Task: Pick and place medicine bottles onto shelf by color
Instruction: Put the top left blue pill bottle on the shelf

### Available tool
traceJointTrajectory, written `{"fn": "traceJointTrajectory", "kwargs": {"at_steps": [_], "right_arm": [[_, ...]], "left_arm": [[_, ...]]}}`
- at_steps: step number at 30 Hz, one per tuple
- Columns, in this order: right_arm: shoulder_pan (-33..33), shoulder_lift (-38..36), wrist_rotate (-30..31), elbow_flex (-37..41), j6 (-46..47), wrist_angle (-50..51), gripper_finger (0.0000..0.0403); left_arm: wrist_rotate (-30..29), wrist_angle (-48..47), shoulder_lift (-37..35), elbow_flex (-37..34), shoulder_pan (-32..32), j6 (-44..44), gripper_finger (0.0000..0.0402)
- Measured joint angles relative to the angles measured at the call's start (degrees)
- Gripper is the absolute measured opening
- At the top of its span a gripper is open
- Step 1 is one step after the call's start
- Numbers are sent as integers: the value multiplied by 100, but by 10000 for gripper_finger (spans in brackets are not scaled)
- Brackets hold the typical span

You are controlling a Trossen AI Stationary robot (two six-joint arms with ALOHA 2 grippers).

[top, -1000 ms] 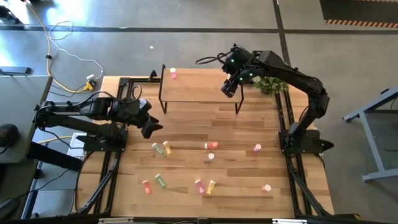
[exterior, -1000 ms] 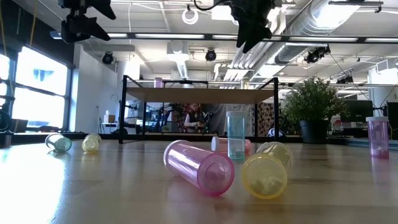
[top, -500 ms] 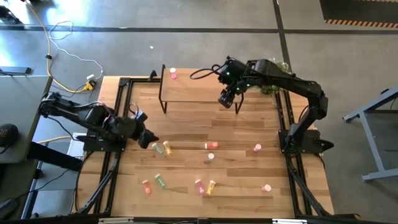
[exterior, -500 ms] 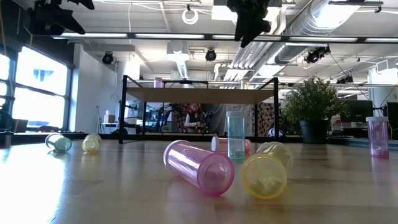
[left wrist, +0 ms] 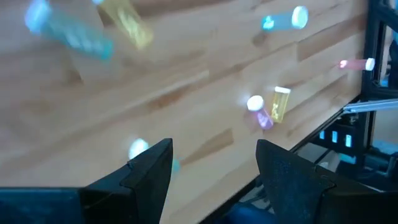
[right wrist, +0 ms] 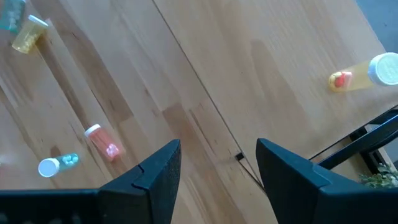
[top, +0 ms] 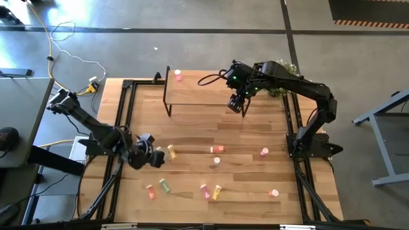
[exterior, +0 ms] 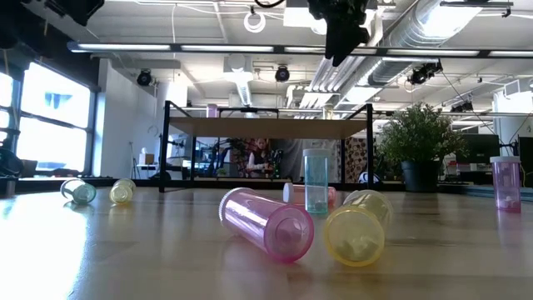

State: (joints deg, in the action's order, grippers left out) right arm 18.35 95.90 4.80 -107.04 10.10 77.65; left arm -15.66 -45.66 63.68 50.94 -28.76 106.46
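High view: left pincer [top: 155, 158] open, empty, beside yellow bottle [top: 171, 152]; right pincer [top: 237, 106] open, empty, over shelf [top: 198, 91].

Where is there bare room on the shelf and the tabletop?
The shelf is bare except for one pink bottle at its far left corner. The tabletop strip between the shelf's legs and the red-orange bottle is bare. The near half is crowded with scattered bottles.

The table [top: 249, 128] is pale wood planks, smooth with a soft sheen. The shelf [top: 198, 89] has a matt light-wood board on thin black metal legs. The medicine bottles [exterior: 266, 223] are glossy, translucent tinted plastic with opaque pale caps.
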Motion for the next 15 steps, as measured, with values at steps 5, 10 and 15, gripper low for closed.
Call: {"fn": "traceJointTrajectory", "kwargs": {"at_steps": [5, 10, 15], "right_arm": [[0, 0, 2, 0, -158, 13, 200], [0, 0, 9, 0, -264, 13, 200], [0, 0, 8, 0, -285, 9, 200]], "left_arm": [[-24, 411, 557, 2, -339, 762, 223], [-36, 625, 1032, 2, -570, 1292, 223], [-109, 683, 1322, 7, -718, 1835, 223]]}}
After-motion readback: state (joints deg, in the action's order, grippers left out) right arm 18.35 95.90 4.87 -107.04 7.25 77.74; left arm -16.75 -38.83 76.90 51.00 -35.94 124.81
